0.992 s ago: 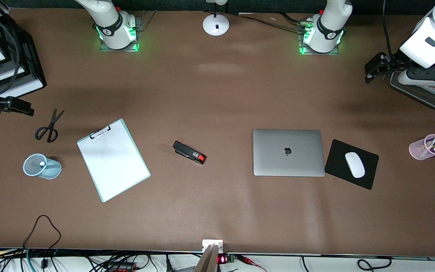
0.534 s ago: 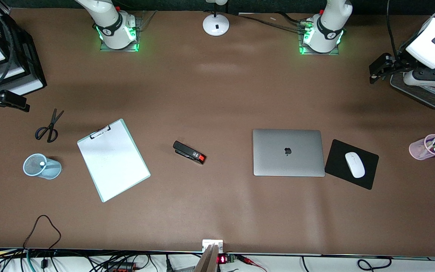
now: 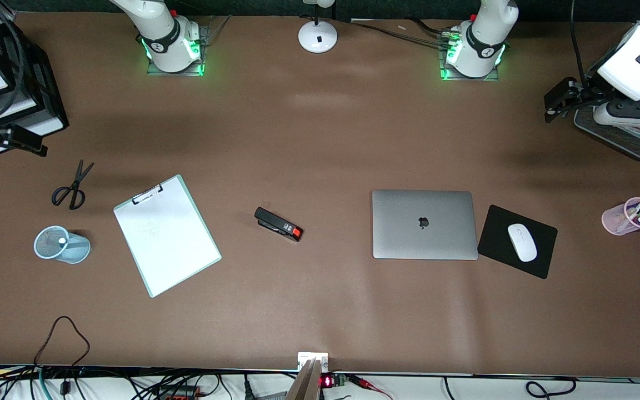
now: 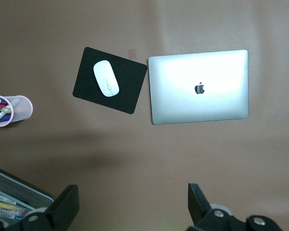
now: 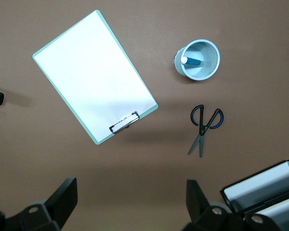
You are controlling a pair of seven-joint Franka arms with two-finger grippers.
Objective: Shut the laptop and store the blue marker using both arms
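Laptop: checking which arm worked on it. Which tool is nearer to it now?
Left. The left tool hangs at its own end of the table, nearest the laptop. The right tool is at the other end, past the clipboard.

No legible text or numbers anywhere. Only sign: dark apple logo (image 3: pixel 423 223) centred on closed laptop (image 3: pixel 398 244) lid, seen in front and left wrist views. Small marks on arm bases, poss. logos, unreadable.
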